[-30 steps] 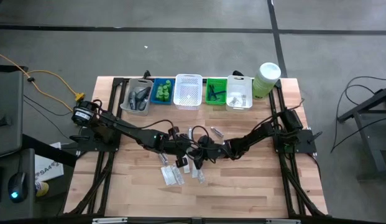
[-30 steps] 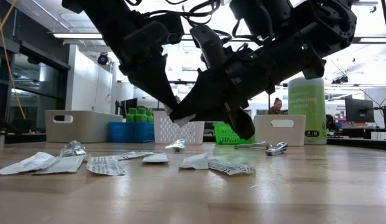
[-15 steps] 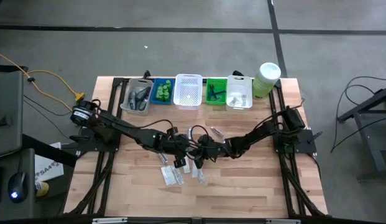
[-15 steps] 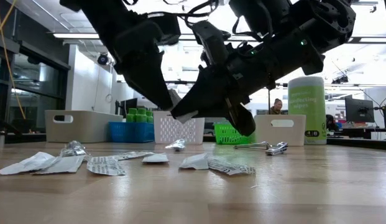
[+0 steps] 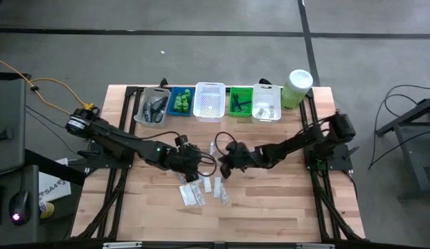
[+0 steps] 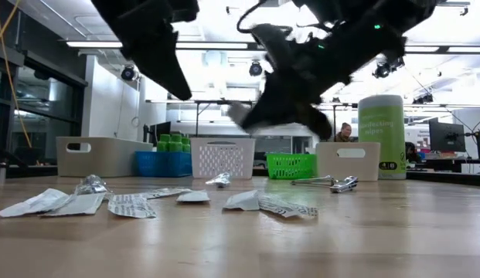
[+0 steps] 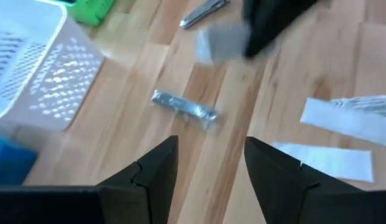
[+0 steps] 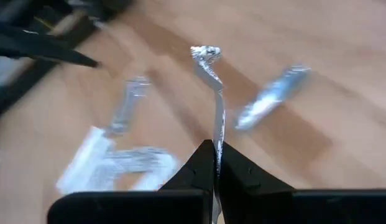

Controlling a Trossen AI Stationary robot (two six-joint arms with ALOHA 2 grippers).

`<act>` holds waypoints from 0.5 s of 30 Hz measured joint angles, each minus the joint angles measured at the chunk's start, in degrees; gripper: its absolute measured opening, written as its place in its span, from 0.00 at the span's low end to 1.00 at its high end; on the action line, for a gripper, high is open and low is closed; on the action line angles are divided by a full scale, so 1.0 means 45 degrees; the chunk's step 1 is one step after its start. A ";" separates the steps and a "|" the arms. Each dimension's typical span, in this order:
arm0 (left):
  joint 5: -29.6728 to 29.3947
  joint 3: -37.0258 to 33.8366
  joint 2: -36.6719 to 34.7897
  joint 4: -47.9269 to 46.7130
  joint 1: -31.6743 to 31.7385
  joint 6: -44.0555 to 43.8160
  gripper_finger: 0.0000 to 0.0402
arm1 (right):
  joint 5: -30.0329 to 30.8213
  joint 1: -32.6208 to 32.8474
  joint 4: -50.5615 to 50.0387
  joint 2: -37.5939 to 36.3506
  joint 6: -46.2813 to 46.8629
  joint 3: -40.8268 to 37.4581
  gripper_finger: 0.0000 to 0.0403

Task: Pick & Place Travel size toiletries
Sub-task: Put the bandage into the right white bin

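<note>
One flat white sachet (image 8: 212, 99) is pinched edge-on in the right gripper (image 8: 215, 163), lifted above the desk (image 5: 270, 207) short of the white basket (image 5: 208, 101). The left gripper (image 7: 208, 165), fingers spread and empty, hovers over a silvery tube (image 7: 183, 106) beside that basket. Carry the sachet level over the rim before letting go; the canister (image 6: 381, 137) label reads "disinfecting wipes".

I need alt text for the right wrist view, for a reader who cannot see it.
The right gripper pinches a thin flat white sachet edge-on above the wooden table. Below it, blurred, lie a silvery tube and more sachets.
</note>
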 joint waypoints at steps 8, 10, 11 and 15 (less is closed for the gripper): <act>-0.0937 -0.0504 -0.0066 -0.1341 -0.0404 -0.1684 0.45 | 0.2130 -0.1149 -0.5606 -0.2837 -0.0258 0.0025 0.01; -0.0925 -0.0816 -0.0228 -0.1308 -0.0399 -0.1999 0.45 | 0.2754 -0.1680 -0.7013 -0.3590 -0.0188 -0.0011 0.01; -0.0942 -0.0962 -0.0314 -0.1259 -0.0399 -0.2176 0.45 | 0.3015 -0.1986 -0.7712 -0.4004 -0.0092 0.0003 0.01; -0.0915 -0.1516 -0.0583 -0.1224 -0.0396 -0.2829 0.45 | 0.3815 -0.3470 -1.0482 -0.5195 0.0247 0.0008 0.01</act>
